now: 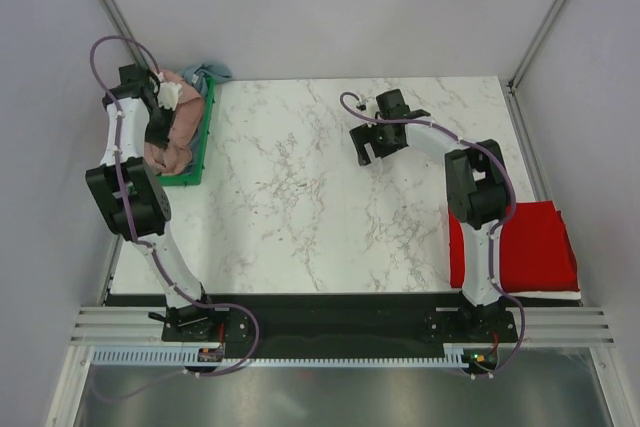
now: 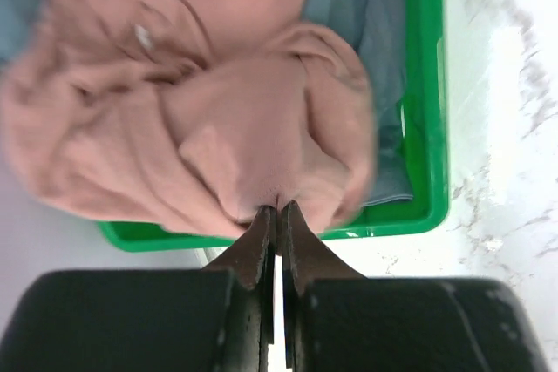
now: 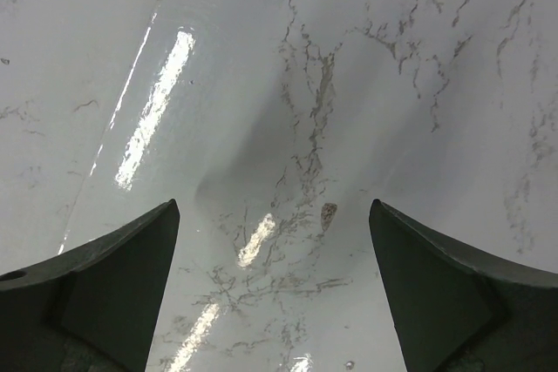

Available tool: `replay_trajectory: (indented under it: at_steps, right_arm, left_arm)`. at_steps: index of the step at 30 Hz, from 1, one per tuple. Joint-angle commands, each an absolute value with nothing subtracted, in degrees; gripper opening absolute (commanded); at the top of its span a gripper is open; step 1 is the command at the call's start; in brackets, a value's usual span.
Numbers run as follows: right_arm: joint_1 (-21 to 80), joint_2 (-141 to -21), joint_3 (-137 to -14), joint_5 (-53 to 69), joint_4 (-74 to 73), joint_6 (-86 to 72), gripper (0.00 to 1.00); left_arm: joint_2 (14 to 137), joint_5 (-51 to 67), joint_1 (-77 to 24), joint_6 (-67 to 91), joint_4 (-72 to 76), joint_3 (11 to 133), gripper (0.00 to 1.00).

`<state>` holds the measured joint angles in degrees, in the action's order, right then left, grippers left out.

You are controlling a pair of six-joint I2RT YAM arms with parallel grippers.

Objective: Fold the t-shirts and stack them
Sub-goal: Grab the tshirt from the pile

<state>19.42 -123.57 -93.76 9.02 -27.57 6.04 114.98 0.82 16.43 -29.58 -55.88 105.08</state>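
Observation:
A crumpled dusty-pink t-shirt fills the green bin at the table's far left. My left gripper is shut on a fold of this pink cloth at the bin's near rim. A grey-blue t-shirt lies under and behind the pink one. At the near right edge of the table lies a folded red t-shirt, partly hidden by the right arm. Over bare marble right of centre, my right gripper hangs open with nothing between its fingers.
The marble table runs between the bin and the red shirt. Grey walls and metal posts close in the left, back and right sides. The arm bases sit on the black rail at the near edge.

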Motion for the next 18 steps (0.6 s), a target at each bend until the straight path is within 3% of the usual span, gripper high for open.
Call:
replay_trajectory:
  at_steps: [1,7,18]
  right_arm:
    - [20.6,-116.9,-96.3,5.4,-24.9,11.0,0.98]
    - [22.4,-110.9,-96.3,-3.1,-20.9,14.9,0.98]
    - [25.0,-108.5,-100.2,-0.1,-24.6,15.4,0.98]
  left_arm:
    - [106.9,6.0,16.6,-27.6,-54.0,115.0,0.02]
    - [103.4,12.2,16.5,-27.0,-53.0,121.4,0.02]
    - [102.2,15.3,16.6,-25.1,-46.4,126.2,0.02]
